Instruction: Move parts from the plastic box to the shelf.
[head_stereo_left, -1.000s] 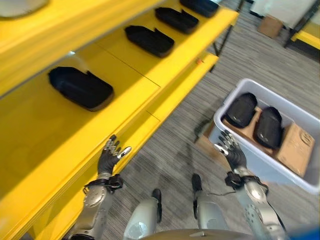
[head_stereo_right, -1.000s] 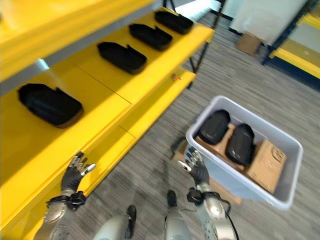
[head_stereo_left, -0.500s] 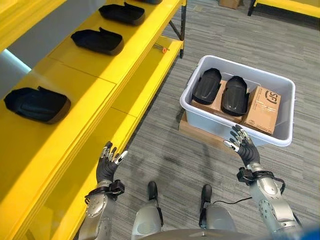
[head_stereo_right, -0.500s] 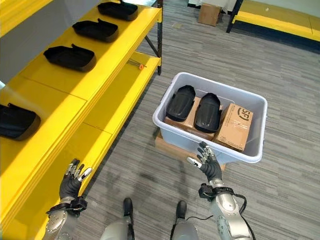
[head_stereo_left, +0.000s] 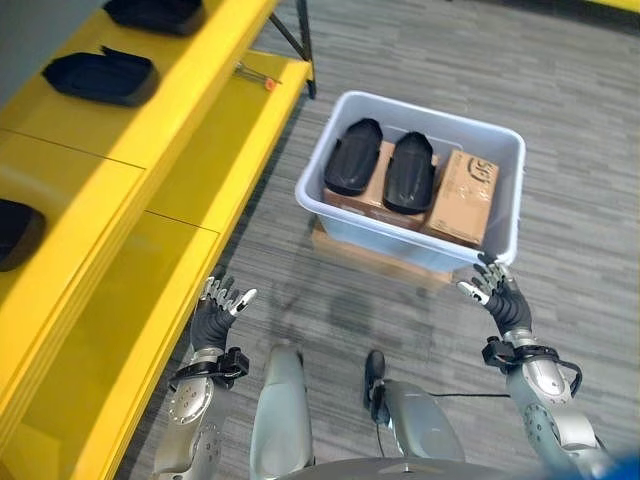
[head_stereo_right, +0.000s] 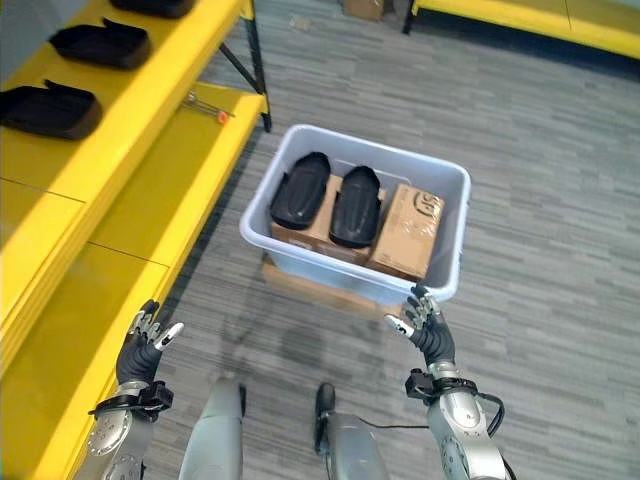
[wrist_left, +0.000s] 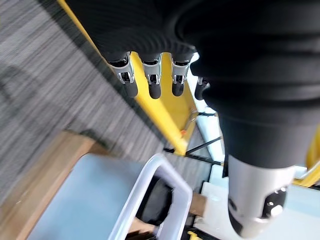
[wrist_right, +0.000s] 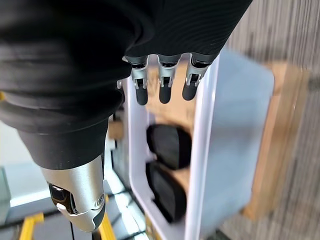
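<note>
Two black parts (head_stereo_left: 380, 170) lay side by side in plastic box (head_stereo_left: 505, 215) on floor, atop cardboard, long axes running away from me. More parts sat on yellow shelf (head_stereo_left: 150, 120) at left. My right hand (head_stereo_left: 500, 298) raised near box corner, fingers spread, empty. My left hand (head_stereo_left: 215, 310) raised beside shelf, fingers spread, empty.
</note>
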